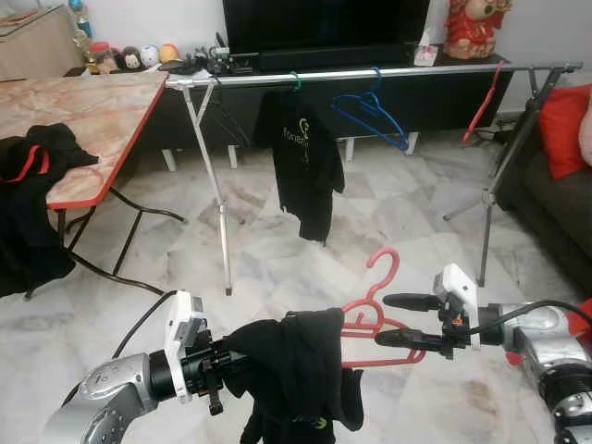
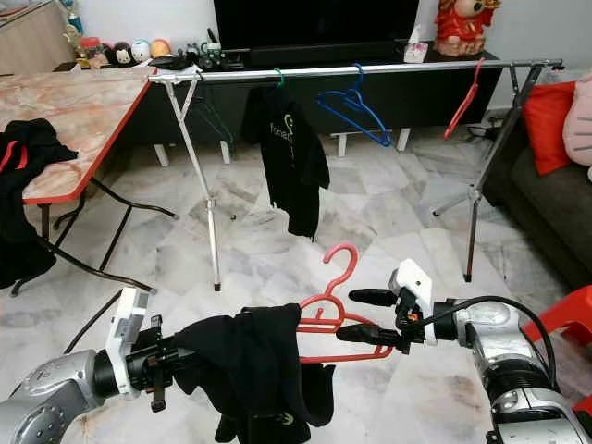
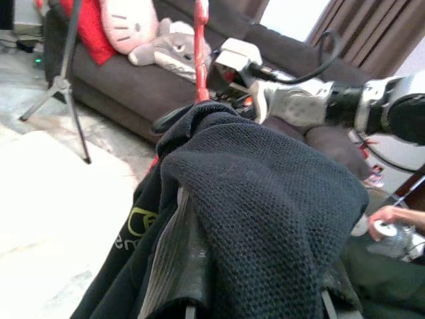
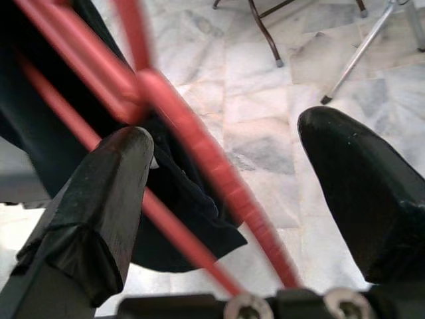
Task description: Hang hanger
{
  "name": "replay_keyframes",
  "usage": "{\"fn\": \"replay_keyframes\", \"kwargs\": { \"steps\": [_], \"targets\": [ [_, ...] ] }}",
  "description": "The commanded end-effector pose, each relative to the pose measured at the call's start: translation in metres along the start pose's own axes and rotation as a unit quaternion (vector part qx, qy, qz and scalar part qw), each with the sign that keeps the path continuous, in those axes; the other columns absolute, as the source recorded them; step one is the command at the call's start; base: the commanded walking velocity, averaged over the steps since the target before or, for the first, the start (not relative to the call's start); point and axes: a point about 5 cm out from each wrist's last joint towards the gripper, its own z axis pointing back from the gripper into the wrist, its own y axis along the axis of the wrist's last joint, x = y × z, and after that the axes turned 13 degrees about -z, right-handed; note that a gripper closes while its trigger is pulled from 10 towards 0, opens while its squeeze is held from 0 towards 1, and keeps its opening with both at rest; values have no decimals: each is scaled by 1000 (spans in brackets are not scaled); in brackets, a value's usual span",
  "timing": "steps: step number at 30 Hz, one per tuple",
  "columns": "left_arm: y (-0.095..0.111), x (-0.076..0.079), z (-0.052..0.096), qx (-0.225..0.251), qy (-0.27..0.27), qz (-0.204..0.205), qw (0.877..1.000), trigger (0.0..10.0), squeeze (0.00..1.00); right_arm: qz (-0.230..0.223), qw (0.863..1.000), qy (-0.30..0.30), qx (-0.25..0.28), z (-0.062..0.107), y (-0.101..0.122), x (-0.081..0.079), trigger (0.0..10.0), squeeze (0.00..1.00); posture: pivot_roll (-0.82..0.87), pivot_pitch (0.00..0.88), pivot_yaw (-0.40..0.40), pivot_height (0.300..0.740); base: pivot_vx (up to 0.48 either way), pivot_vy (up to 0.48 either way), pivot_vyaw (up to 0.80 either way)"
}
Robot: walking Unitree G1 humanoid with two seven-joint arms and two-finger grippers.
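A red hanger (image 1: 372, 319) lies roughly level in the air between my two grippers, hook (image 1: 385, 264) pointing up. A black shirt (image 1: 301, 370) is draped over its left end and over my left gripper (image 1: 236, 361), which is shut on the shirt beneath the cloth. My right gripper (image 1: 381, 319) is open, and the hanger's right arm (image 4: 199, 153) passes between its fingers (image 4: 99, 193). The silver clothes rail (image 1: 370, 74) crosses the room ahead, well above and beyond both grippers.
On the rail hang a black shirt on a green hanger (image 1: 305, 157), a blue hanger (image 1: 375, 116) and a red hanger (image 1: 483, 106). A marble-top table (image 1: 92, 111) with dark clothes (image 1: 28, 185) stands left. A dark sofa (image 1: 555, 203) stands right. A person's hand (image 3: 388, 219) shows beyond it.
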Motion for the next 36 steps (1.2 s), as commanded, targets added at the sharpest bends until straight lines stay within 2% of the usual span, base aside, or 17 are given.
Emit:
{"fn": "replay_keyframes", "kwargs": {
  "steps": [1,13,14,17,18,36],
  "targets": [
    [15,4,1,17,-26,-22,999,10000,0,-3,1000,5,13,3,4,0,10000,0,-88,0,18,740,0,0,0],
    [19,15,3,1,-64,-18,998,10000,0,-11,999,38,12,3,8,-2,10000,0,-83,0,14,740,0,0,0],
    [19,16,4,-1,-68,-16,998,10000,0,-14,999,44,12,4,10,-2,7451,0,-77,0,6,740,0,0,0],
    [19,18,5,-4,-73,-14,997,10000,0,-19,998,52,11,5,13,-2,7451,0,-77,0,6,740,0,0,0],
    [17,18,6,-6,-73,-10,997,10000,0,-22,998,51,11,8,12,-2,0,0,-79,0,3,740,0,0,0],
    [11,19,13,-20,-77,5,997,10000,0,-50,997,59,13,19,10,-1,0,0,-76,0,6,740,0,0,0]
  ]
}}
